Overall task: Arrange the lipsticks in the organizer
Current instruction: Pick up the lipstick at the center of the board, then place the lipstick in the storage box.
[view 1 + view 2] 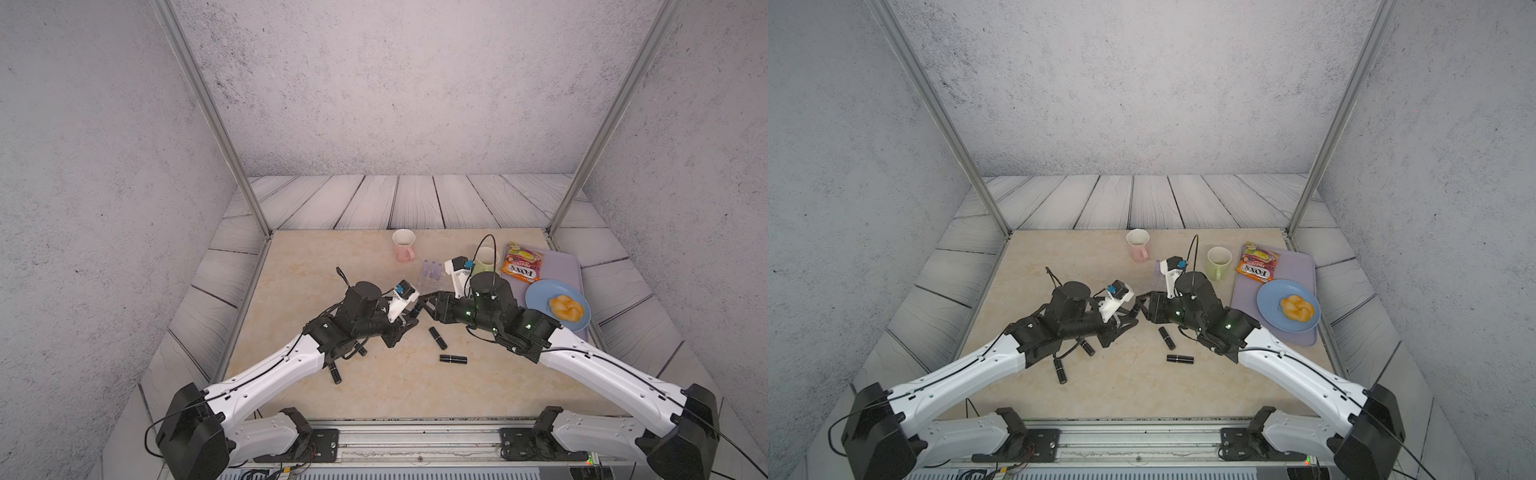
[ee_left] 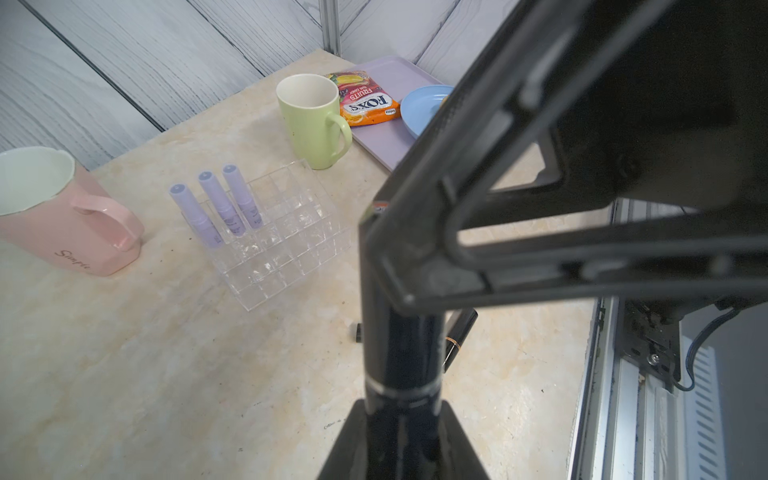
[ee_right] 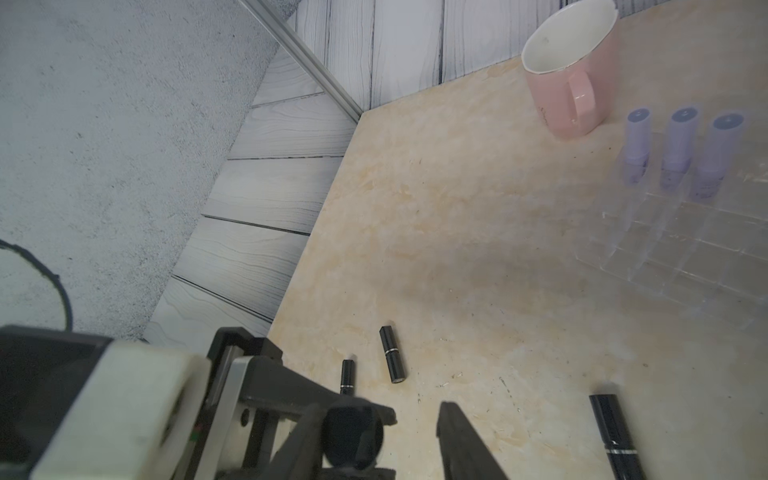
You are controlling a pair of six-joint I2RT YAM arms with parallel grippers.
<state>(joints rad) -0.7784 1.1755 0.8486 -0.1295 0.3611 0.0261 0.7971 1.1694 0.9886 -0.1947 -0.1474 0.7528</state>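
Left gripper [image 2: 403,419] clamped on a black lipstick [image 2: 401,353]. Right gripper [image 3: 378,432] jaws part-open astride its tip, gap visible one side. Three lilac lipsticks [image 2: 220,203] upright in organizer [image 2: 291,253].

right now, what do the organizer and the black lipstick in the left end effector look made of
Organizer: clear rigid plastic, likely acrylic; the table shows through its glossy cell walls. Black lipstick: probably glossy plastic, given its sharp reflections, with a thin metallic-looking band.
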